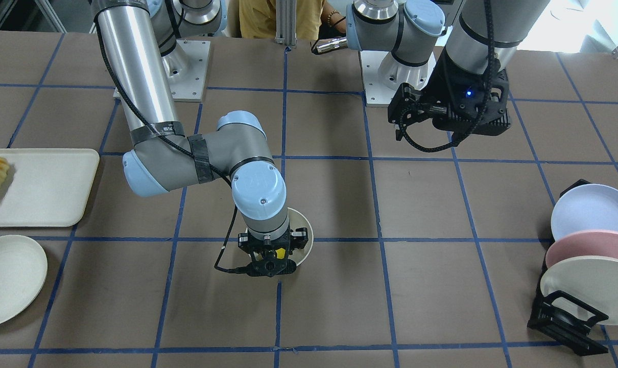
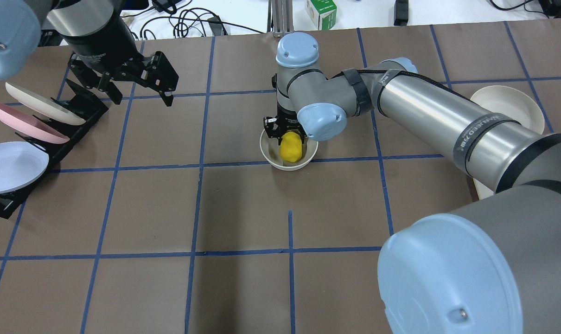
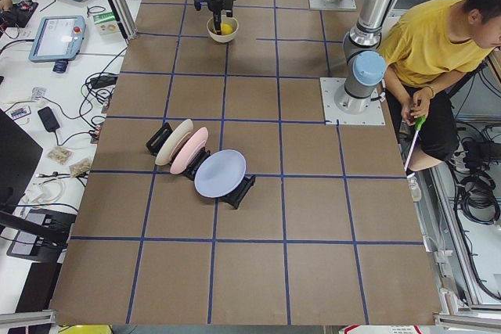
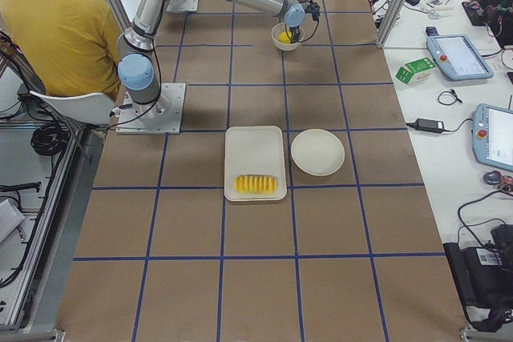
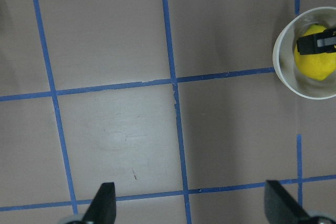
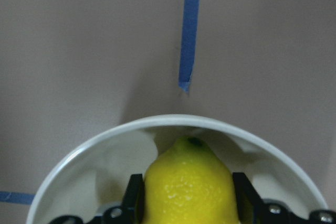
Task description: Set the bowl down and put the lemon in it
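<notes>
the right gripper (image 6: 188,199) has its jaws pinching the lemon (image 2: 291,147) inside the bowl (image 2: 287,167), while the left gripper (image 5: 191,205) hangs over the table (image 5: 115,129), jaws spread, bowl at 2 o'clock in its wrist view.

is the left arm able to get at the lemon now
Probably not. The right gripper is shut on the lemon inside the bowl, its wrist covering them from above; the left gripper hangs open, far off.

Bright, even overhead light; faint soft shadows on the brown paper surface (image 1: 421,204); glare streak along the right arm's silver metal tube (image 2: 429,111); front view's top-right corner blown white; right wrist view soft.
</notes>
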Action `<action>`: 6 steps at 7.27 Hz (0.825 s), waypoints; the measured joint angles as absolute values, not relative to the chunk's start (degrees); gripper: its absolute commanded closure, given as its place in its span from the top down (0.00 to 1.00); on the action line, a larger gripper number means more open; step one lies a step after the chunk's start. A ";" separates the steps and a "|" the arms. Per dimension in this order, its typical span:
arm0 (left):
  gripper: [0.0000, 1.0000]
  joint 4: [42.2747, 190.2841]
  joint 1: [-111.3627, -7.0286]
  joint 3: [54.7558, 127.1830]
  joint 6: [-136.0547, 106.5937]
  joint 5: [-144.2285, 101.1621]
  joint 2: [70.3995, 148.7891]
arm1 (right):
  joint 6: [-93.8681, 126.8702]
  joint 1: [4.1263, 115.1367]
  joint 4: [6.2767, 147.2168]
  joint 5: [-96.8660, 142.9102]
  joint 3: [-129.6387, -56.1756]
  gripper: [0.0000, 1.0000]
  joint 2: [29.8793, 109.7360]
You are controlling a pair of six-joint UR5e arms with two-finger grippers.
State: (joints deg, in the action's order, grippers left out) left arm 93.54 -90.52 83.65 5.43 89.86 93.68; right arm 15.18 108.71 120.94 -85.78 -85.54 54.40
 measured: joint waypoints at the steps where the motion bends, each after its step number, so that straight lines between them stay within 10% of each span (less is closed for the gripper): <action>1: 1.00 93.50 -90.50 83.66 5.62 89.85 93.54 | 16.16 108.70 120.91 -85.78 -85.58 1.00 54.43; 6: 1.00 93.26 -90.38 84.06 5.42 89.43 93.16 | 17.88 106.50 109.98 -86.91 -85.23 1.00 65.02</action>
